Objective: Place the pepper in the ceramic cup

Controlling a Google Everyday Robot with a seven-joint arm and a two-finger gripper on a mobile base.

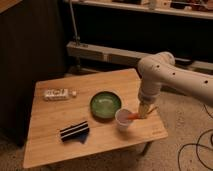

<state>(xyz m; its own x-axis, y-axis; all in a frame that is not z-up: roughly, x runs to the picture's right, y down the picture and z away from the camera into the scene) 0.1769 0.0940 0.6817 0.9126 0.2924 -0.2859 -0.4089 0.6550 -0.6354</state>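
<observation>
Placing step in hand. Gripper (143, 113) hangs at the right rim of the cup (123, 119), near the table's (50, 135) front right corner, just right of the green dish (105, 105). The pepper (134, 117) is clamped between the fingers, tip angled over the cup mouth. Next, by my reckoning: tip it further in, then release. Pepper's upper end is hidden in the grip; whether its tip is already inside the rim cannot be told.

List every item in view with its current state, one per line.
gripper: over the table's right end, beside the ceramic cup, at the pepper
pepper: tilted, tip over the cup's rim
ceramic cup: upright, next to the green dish
green dish: upright
clear bottle: lying on its side
striped black-and-white object: resting near the table's front edge
wooden table: standing
</observation>
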